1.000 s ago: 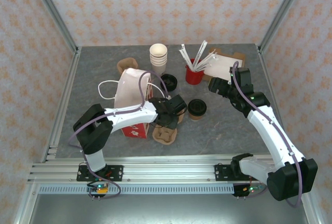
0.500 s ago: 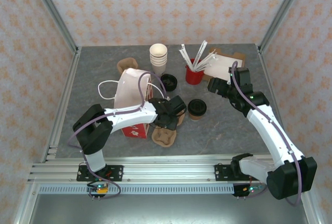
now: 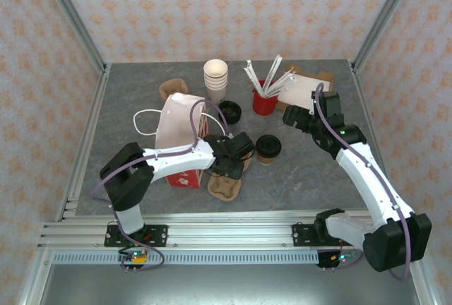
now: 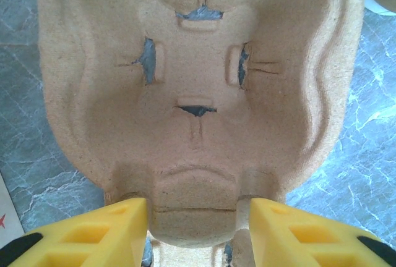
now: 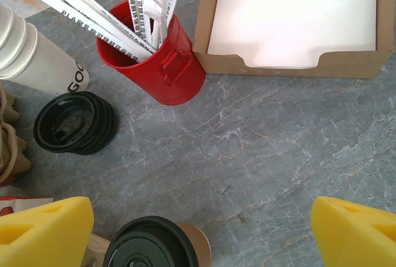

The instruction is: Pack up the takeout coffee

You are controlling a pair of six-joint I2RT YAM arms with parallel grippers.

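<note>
The takeout coffee (image 3: 268, 147), a tan paper cup with a black lid, stands upright on the grey surface (image 3: 304, 171) near the middle, apart from both tools; the right wrist view shows it (image 5: 154, 245) at the bottom edge. Just to its left the left tool (image 3: 232, 158) reaches over a brown pulp cup carrier (image 3: 224, 185), and in the left wrist view the tool (image 4: 198, 230) has its yellow fingers (image 4: 80, 236) on both sides of the narrow neck of the carrier (image 4: 198, 94), not yet closed on it. Left of that stands the red-and-white bag (image 3: 180, 135), upright with its white handles loose. Beyond the coffee, a stack of loose black lids (image 3: 229, 112) sits beside a stack of cream paper cups (image 3: 216, 79), and a red cup of wrapped straws (image 3: 265, 100) stands next to a cardboard box of white napkins (image 3: 307, 90). A second pulp carrier (image 3: 171, 90) lies at the far left. The right tool (image 3: 293, 118) hangs above the surface to the right of the coffee, its jaws spread wide and holding nothing.
</note>
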